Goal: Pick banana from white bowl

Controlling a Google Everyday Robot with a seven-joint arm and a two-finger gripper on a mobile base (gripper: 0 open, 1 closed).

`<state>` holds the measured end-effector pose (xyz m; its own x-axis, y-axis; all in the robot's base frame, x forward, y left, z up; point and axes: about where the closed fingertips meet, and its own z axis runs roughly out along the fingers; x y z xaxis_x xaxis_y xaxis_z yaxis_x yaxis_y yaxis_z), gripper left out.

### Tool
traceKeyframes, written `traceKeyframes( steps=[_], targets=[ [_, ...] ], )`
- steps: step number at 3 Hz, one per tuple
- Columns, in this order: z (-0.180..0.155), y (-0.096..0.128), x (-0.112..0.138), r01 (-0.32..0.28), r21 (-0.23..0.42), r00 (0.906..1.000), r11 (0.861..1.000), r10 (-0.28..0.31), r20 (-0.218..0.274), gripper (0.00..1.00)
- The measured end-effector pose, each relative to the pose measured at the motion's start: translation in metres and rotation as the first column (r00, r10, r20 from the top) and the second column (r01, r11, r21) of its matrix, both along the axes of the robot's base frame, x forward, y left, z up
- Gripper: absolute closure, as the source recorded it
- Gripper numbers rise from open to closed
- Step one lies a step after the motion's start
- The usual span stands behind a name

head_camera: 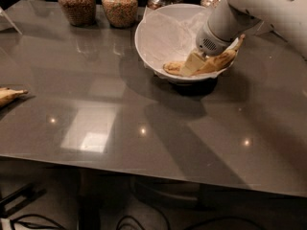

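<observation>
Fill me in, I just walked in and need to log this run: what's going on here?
A robot arm is reaching into the white bowl on the grey table. Its gripper is down inside the bowl, right at the middle of the banana. The banana lies across the bowl's near side, its stem poking over the rim, not yet lifted. Glass jars stand at the back, and another banana tip shows at the left edge.

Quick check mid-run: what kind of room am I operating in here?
Probably a kitchen or pantry counter, perhaps staged: glass jars of grains line the back of a grey table, and a white bowl holds a banana. The gripper is down in that bowl, at the banana.
</observation>
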<state>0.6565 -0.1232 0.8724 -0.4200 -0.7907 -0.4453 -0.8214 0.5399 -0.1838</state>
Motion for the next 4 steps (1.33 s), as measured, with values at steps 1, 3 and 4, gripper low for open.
traceKeyframes(
  steps=[1,3,4],
  targets=[
    [-0.011,-0.013,0.007,0.031,-0.018,0.9993,0.999,-0.032,-0.018,0.50],
    [-0.015,-0.024,0.013,0.055,-0.041,0.9982,0.998,-0.056,-0.021,0.89],
    [0.006,-0.020,0.011,0.029,-0.038,0.9993,0.999,-0.028,0.023,1.00]
  ],
)
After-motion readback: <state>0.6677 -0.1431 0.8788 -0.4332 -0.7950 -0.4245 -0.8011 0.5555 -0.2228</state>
